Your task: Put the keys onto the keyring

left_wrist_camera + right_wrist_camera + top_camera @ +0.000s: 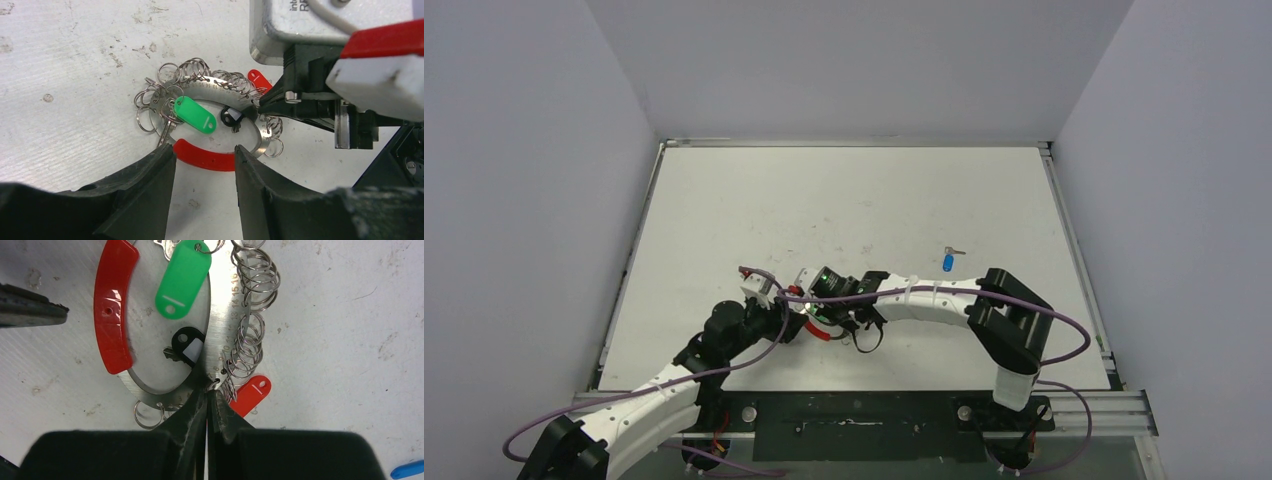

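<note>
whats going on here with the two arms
Both arms work over the keyring. The right gripper is shut with its tips at the ring's metal band; the left gripper hangs open at the red section. The green key lies inside the ring, and the blue key lies apart on the table.

Blue key: a mere sliver at right-wrist view's edge

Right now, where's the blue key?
Top view: the blue key lies alone right of centre on the table, just beyond the right arm, apart from the keyring.
</note>
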`<action>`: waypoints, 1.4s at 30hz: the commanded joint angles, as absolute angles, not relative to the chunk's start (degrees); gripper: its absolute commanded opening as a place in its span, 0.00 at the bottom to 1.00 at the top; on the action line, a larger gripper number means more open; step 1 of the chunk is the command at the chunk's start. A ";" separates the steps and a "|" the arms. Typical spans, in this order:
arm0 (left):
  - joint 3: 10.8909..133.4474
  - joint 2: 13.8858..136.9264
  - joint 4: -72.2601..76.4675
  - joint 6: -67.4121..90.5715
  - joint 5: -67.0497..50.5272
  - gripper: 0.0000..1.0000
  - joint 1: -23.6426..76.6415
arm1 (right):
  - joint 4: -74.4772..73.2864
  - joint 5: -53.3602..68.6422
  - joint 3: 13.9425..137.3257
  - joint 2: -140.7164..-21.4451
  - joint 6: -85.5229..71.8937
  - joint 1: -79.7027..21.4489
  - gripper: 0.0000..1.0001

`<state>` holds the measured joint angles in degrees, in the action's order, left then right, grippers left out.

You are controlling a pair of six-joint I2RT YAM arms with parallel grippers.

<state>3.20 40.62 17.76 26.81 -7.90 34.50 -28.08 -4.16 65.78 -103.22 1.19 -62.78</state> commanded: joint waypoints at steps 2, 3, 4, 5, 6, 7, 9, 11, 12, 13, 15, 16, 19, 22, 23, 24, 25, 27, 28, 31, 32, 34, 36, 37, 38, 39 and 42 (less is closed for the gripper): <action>4.77 40.13 20.42 24.99 -9.67 0.45 34.96 | -30.11 -5.04 68.75 -104.47 2.62 -63.75 0.00; 4.82 40.13 20.39 24.95 -9.67 0.45 34.98 | -30.06 -4.83 68.81 -104.13 2.59 -63.76 0.00; 4.81 40.14 20.30 24.92 -9.71 0.45 34.96 | -29.98 -4.53 68.74 -103.80 2.55 -63.73 0.00; 4.83 40.14 20.26 24.89 -9.72 0.45 34.91 | -29.84 -4.11 68.68 -103.45 2.46 -63.59 0.00; 4.70 40.12 20.23 24.88 -9.75 0.45 34.97 | -29.56 -3.61 68.54 -103.06 2.34 -63.44 0.00; 4.71 40.12 20.23 24.83 -9.76 0.45 34.97 | -29.29 -2.74 68.41 -102.71 2.17 -63.13 0.00; 4.80 40.18 20.26 24.84 -9.82 0.45 34.93 | -28.50 -0.78 67.81 -101.79 1.42 -62.24 0.00; 4.75 40.19 20.30 24.82 -9.89 0.45 34.98 | -27.08 2.83 66.86 -100.65 0.59 -60.76 0.00; 4.80 40.18 20.28 24.86 -9.93 0.45 34.94 | -26.05 5.08 66.09 -99.92 0.10 -59.91 0.00; 4.75 40.17 20.29 24.87 -9.93 0.45 34.97 | -24.70 7.19 65.28 -99.14 -0.65 -58.69 0.00; 4.75 40.26 20.26 24.87 -10.01 0.45 34.98 | -21.50 12.44 63.14 -97.40 -3.01 -55.94 0.00; 4.71 40.30 20.25 24.87 -10.06 0.45 34.98 | -19.78 14.97 61.86 -96.44 -4.16 -54.44 0.00; 4.68 40.67 20.61 24.82 -10.32 0.45 34.99 | -15.85 20.04 58.70 -94.00 -6.57 -50.68 0.00; 4.60 41.67 21.82 24.81 -10.81 0.45 35.11 | -13.29 25.13 57.04 -92.83 -8.49 -48.15 0.00; 4.65 42.24 22.36 24.72 -10.96 0.45 35.15 | -11.96 26.67 56.39 -92.63 -9.49 -47.23 0.00; 4.61 42.83 22.89 24.78 -11.21 0.45 35.16 | -10.06 28.14 55.58 -92.45 -10.48 -46.32 0.00; 4.71 43.75 23.46 24.73 -11.52 0.45 35.13 | -8.85 29.30 54.95 -92.32 -11.46 -45.39 0.00; 5.04 45.22 24.29 24.70 -12.12 0.45 35.19 | -6.96 30.69 53.73 -91.99 -13.08 -43.79 0.00; 5.28 45.94 24.61 24.68 -12.39 0.45 35.31 | -6.53 31.12 53.30 -91.88 -13.40 -43.23 0.00; 6.01 48.25 25.78 24.16 -13.27 0.45 35.70 | -7.62 31.13 52.84 -91.19 -11.96 -42.72 0.02; 6.26 49.03 26.39 23.82 -13.53 0.45 35.94 | -8.12 31.20 52.66 -90.90 -10.62 -42.72 0.05; 6.57 50.63 27.51 22.80 -13.91 0.44 36.64 | -8.93 31.18 52.09 -90.07 -8.74 -42.71 0.09; 7.17 52.26 28.57 21.59 -14.14 0.44 37.49 | -9.30 30.95 51.16 -89.02 -6.44 -42.67 0.12; 7.53 53.10 29.16 20.99 -14.17 0.44 37.92 | -9.28 30.59 50.32 -88.32 -5.44 -42.65 0.15; 7.93 53.81 29.46 20.40 -14.25 0.44 38.35 | -9.20 30.36 49.69 -87.60 -4.45 -42.64 0.18; 8.38 54.54 29.64 19.85 -14.27 0.44 38.77 | -9.00 30.46 48.98 -86.82 -3.42 -42.71 0.20; 9.50 56.33 30.26 18.86 -14.24 0.44 40.02 | -9.05 31.05 47.61 -84.61 -0.57 -42.86 0.25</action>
<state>5.91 54.76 24.97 21.74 -13.02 38.63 -11.20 29.45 48.82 -88.86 -5.72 -42.63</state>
